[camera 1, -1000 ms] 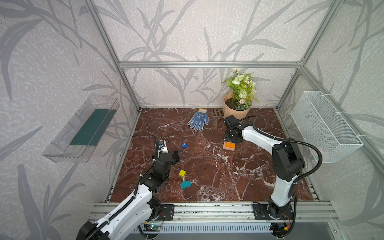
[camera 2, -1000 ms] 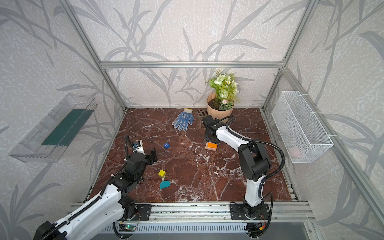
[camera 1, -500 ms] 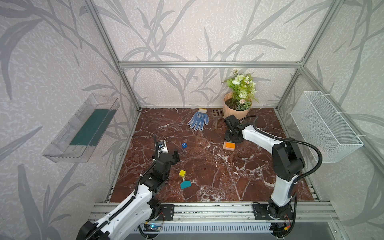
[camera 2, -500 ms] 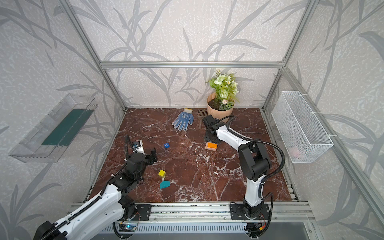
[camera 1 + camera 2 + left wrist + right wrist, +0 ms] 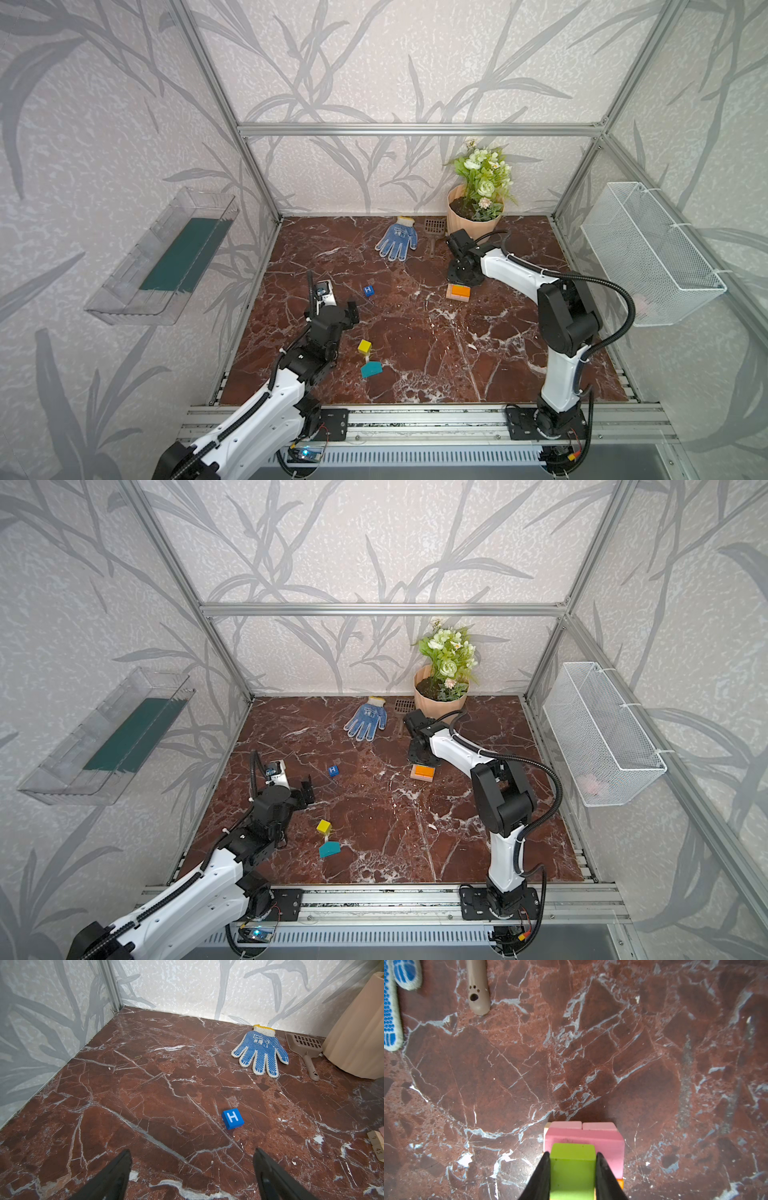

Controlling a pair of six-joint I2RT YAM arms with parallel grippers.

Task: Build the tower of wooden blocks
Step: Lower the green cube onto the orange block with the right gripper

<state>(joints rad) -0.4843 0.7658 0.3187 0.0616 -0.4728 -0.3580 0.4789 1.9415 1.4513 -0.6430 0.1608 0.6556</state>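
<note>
Left gripper [image 5: 192,1152]: one, wide open, empty.
Loose, centre-left: yellow cube [image 5: 364,346], one; teal piece [image 5: 371,369], one; H cube [image 5: 368,290], one.
Tower [image 5: 458,292], right of centre: one, part-built.
Right gripper [image 5: 573,1153]: one, clamped on lime cube [image 5: 572,1174], one, over tower.
Risk: an off-centre release may topple the cube; opening jaws may nudge the tower.

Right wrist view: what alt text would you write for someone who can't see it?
Two black jaws clamp a lime-green block over stacked pink blocks. Around them is red-brown marble floor, with a tan scoop handle and part of a blue-dotted glove.
</note>
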